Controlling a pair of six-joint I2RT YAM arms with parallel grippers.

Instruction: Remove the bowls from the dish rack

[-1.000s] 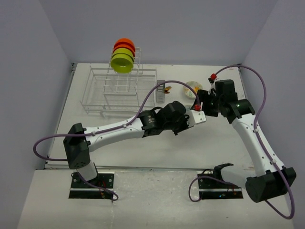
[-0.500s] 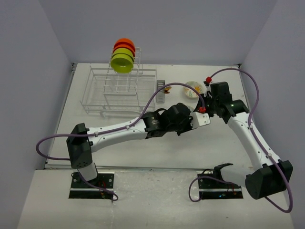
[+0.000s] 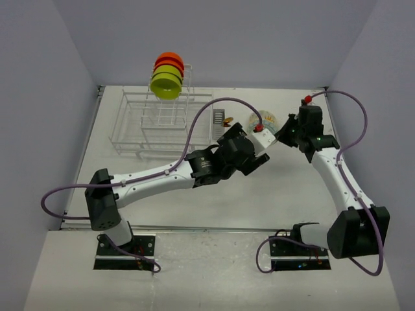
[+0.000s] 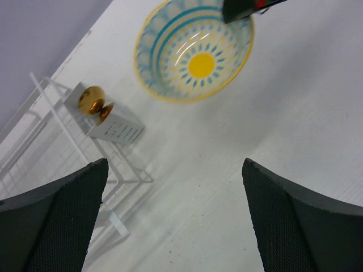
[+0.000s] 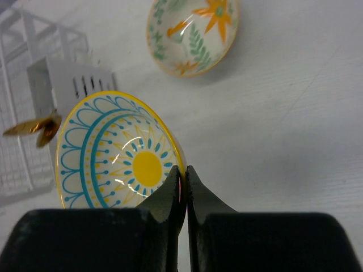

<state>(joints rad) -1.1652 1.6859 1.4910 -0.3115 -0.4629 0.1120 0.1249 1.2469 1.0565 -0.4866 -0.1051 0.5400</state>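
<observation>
Handover just made: spreads the left gripper (image 4: 174,164) wide, now pinches the rim of the pale, blue-and-yellow patterned round bowl (image 5: 113,153) in the right gripper (image 5: 185,170), right of the white wire dish rack (image 3: 139,126). Leaves orange and lime-green bowls (image 3: 167,78) racked.

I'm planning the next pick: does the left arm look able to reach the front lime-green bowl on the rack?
Probably yes. The left gripper is open and empty, and the lime-green bowl sits exposed, frontmost on the upper tier of the dish rack.
</observation>
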